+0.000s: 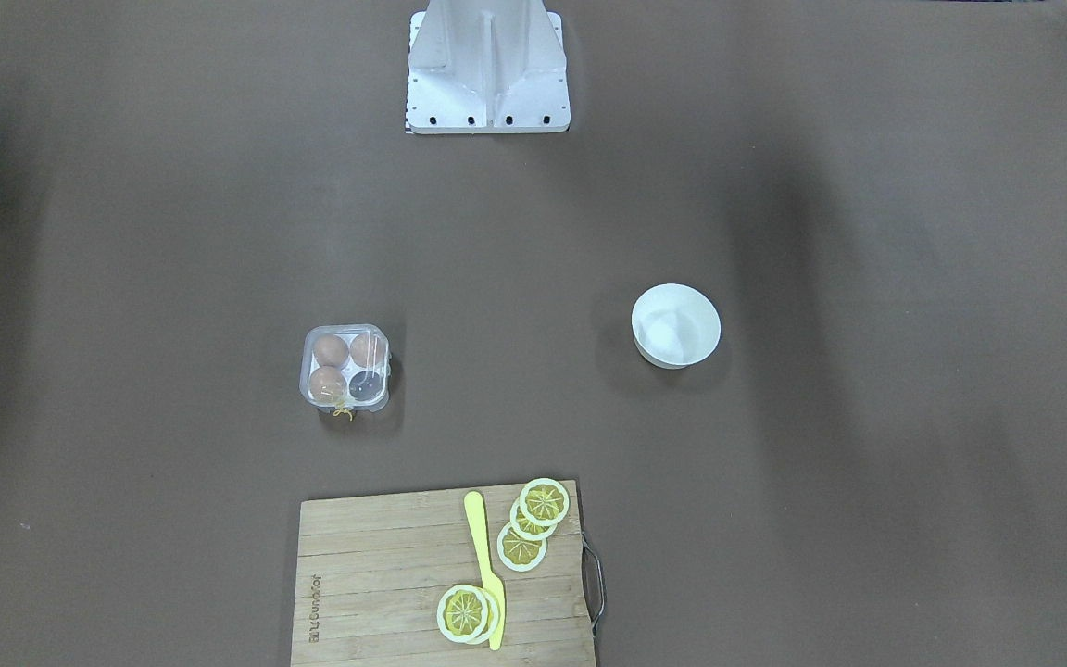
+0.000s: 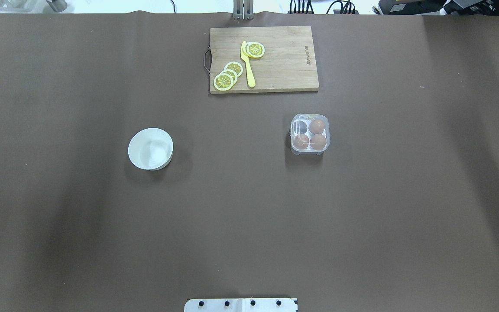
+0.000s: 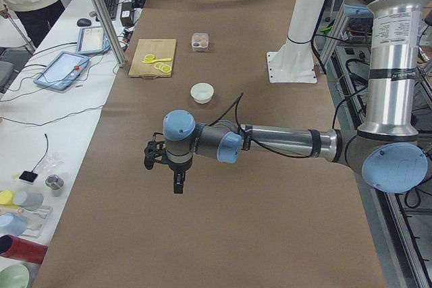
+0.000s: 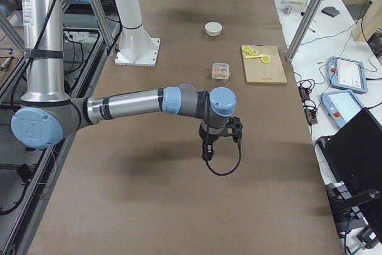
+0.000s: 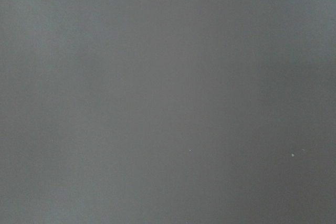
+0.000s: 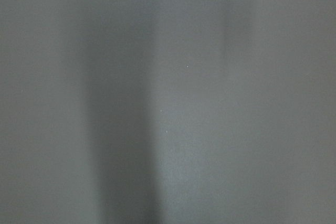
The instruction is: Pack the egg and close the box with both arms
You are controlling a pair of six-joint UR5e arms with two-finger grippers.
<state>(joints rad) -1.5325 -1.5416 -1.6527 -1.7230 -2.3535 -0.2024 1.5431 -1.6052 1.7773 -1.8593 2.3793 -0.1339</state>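
The clear box stands on the brown table, also in the overhead view. Its lid looks down over three light-brown eggs; one cell is empty. Both arms hang over the table away from the box. My left gripper shows only in the exterior left view, pointing down near the table's left end. My right gripper shows only in the exterior right view, pointing down near the right end. I cannot tell whether either is open or shut. Both wrist views show only blurred table surface.
A round white bowl stands empty on the robot's left side. A wooden cutting board with lemon slices and a yellow knife lies at the far edge. The white pedestal base is at the robot's side.
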